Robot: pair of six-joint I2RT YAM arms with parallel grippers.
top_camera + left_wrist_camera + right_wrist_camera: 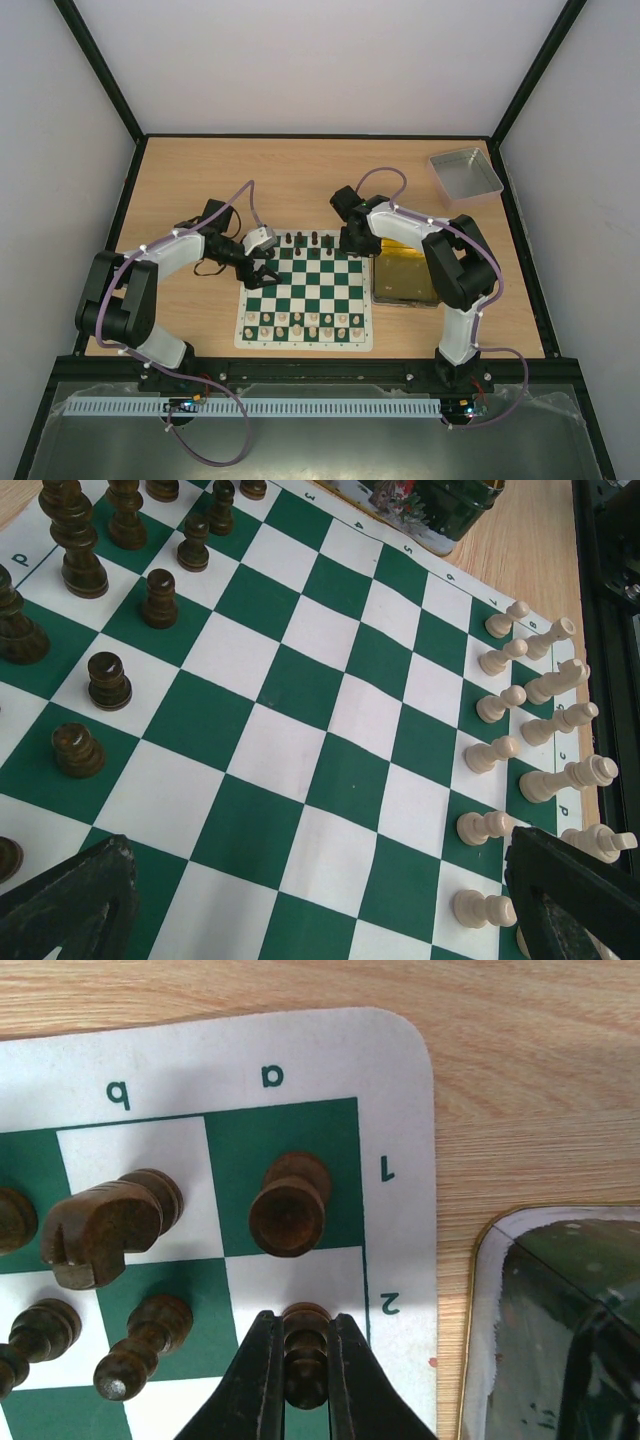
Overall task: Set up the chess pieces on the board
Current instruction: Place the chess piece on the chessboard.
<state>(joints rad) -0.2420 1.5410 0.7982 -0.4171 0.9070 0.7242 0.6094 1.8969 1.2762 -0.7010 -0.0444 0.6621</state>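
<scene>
Pale walls enclose a wooden table (pixel 300 180). The board (pixel 310 287) lies at lower centre of the top view, with a gold tin (pixel 405 280) just beside its right edge and a grey tray (pixel 465 172) well apart at upper right. Dark chess pieces (pixel 318 240) line the board's upper rows and pale pieces (pixel 305 322) its lower rows, too small there to tell apart.

The right gripper (pixel 305 1322) is clamped on a dark pawn (pixel 306 1360) at the bottom of its wrist view, beside the border's printed 2. The pawn's base shows at the fingertips, but contact with the board cannot be told. Above stands a round-topped piece (pixel 290 1205) on the corner square, with a knight (pixel 100 1225) to its left. The tin is cut off at lower right.

The left gripper (pixel 320 910) stands wide apart over the board and holds nothing. Only its fingertips show, in the bottom corners of its view, and several dark pieces are cropped at the upper left.
</scene>
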